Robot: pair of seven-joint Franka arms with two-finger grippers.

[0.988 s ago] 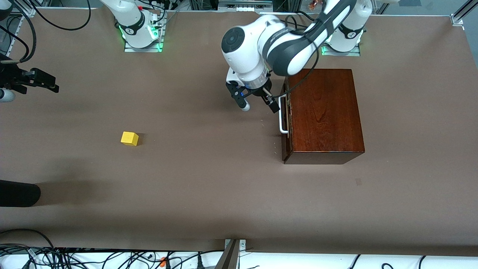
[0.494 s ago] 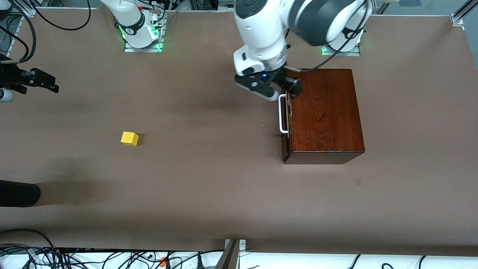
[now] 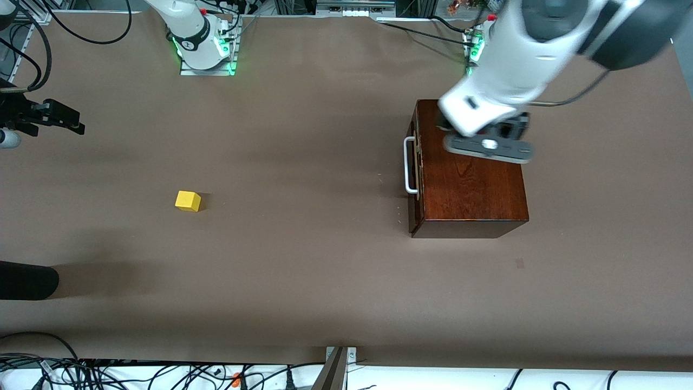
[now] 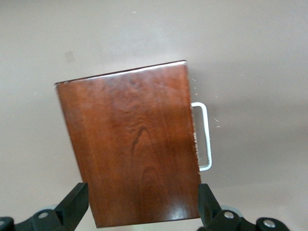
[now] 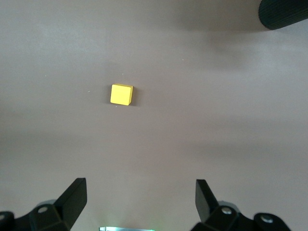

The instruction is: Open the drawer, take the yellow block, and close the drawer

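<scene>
Front view: the box (image 3: 471, 173) stood toward the left arm's end of the counter (image 3: 325, 281), its drawer (image 3: 414, 168) shut flush and the white handle (image 3: 410, 165) facing the right arm's end; the left hand (image 3: 487, 142) hung over the box top, its fingers hidden under the wrist flange here; the block (image 3: 188, 201) lay on the bare counter, well apart from the box and toward the right arm's end; the right hand (image 3: 62, 120) waited at the counter's edge at that end; a dark rounded object (image 3: 27, 279) intruded at the same edge, nearer the camera.

Left wrist view: the left hand (image 4: 144, 211) was spread, one fingertip showing at each side of the box (image 4: 130, 149); neither touched the wood; the handle (image 4: 204, 137) stood clear of both fingers.

Right wrist view: the right hand (image 5: 139, 202) was spread wide and empty; the block (image 5: 121, 94) sat on the counter ahead of it, untouched.

Judgement: the drawer appeared closed with the block outside it, so the work seemed nearly complete; the chief hazard from here was the left arm, positioned directly above the box; a descent could strike the lid or snag the handle and draw the drawer open; a careless sweep by the right arm could knock the loose block across the counter.
</scene>
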